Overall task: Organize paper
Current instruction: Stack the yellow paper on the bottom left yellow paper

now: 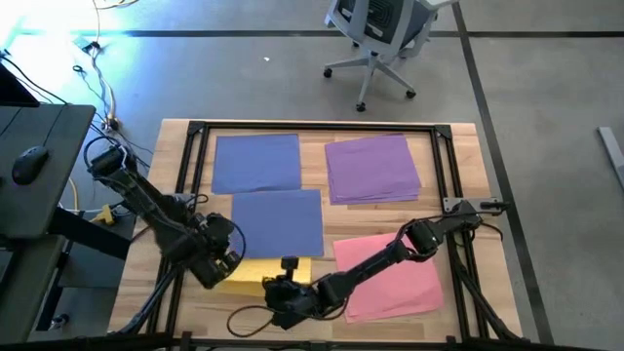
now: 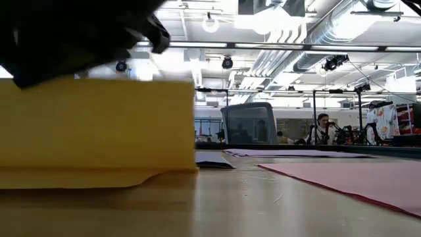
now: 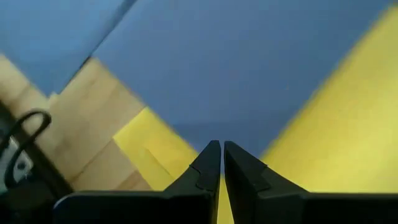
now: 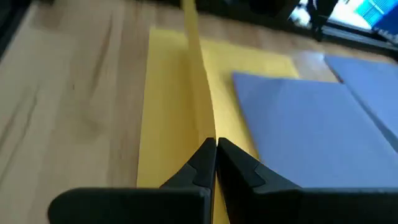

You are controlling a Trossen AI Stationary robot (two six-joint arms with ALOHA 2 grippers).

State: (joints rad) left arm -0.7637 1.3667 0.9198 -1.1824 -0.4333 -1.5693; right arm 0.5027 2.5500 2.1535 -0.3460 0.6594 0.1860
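Note:
The paper lies in sheets on the wooden table: two blue ones (image 1: 255, 163) (image 1: 278, 222), a purple stack (image 1: 372, 168), a pink sheet (image 1: 390, 275) and yellow paper (image 1: 278, 270) near the front edge. One yellow sheet (image 2: 99, 122) stands raised on edge above another yellow sheet (image 4: 168, 124) that lies flat. My left gripper (image 1: 230, 275) (image 3: 222, 152) and my right gripper (image 1: 276, 292) (image 4: 216, 146) meet at this yellow paper, both shut, but only the right one on the raised sheet. My left gripper holds nothing between its two fingers; yellow shows in the slit between them (image 3: 222, 202). The fingers slant down from the table's left. The sheet rises beside them (image 3: 348, 124). My right gripper pinches the raised yellow sheet's edge (image 4: 208, 132) between its two fingers, coming in low from the table's right. The sheet runs away from the fingertips edge-on and upright, above the flat yellow sheet.
A black metal frame (image 1: 322, 127) runs around the table's far side and its two sides. An office chair (image 1: 385, 39) stands on the floor beyond the table, and a dark desk with a mouse (image 1: 29, 161) is at the left. Cables (image 1: 244, 317) lie near the front edge.

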